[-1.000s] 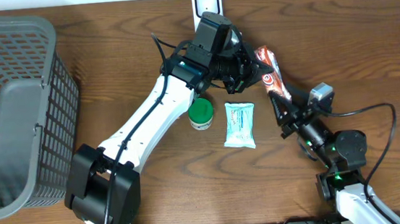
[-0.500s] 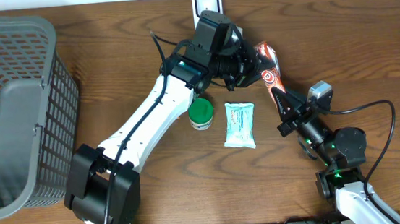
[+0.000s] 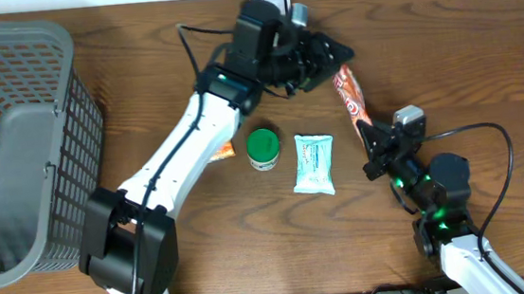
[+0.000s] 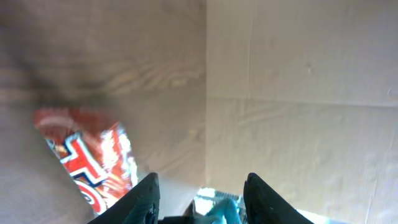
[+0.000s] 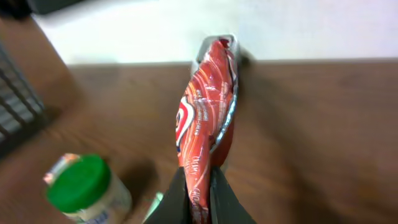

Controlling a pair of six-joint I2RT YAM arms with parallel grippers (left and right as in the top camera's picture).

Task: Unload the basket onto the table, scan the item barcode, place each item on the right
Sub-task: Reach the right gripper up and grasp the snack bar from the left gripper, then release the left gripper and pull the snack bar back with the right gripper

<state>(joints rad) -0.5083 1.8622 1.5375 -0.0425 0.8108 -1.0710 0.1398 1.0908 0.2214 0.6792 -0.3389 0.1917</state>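
Glossy red plastic wrapper (image 5: pixel 202 115); wood-grain table (image 3: pixel 443 45); grey plastic mesh basket (image 3: pixel 77 116).

Our left hand (image 3: pixel 328 52) is now off the red snack packet (image 3: pixel 351 96), jaws parted, swung toward 12 o'clock. Our right hand (image 3: pixel 368 136) now clamps the packet's 6 o'clock end alone. An orange item (image 3: pixel 225 151) comes into sight at 9 o'clock of the green-lidded jar (image 3: pixel 263 149).
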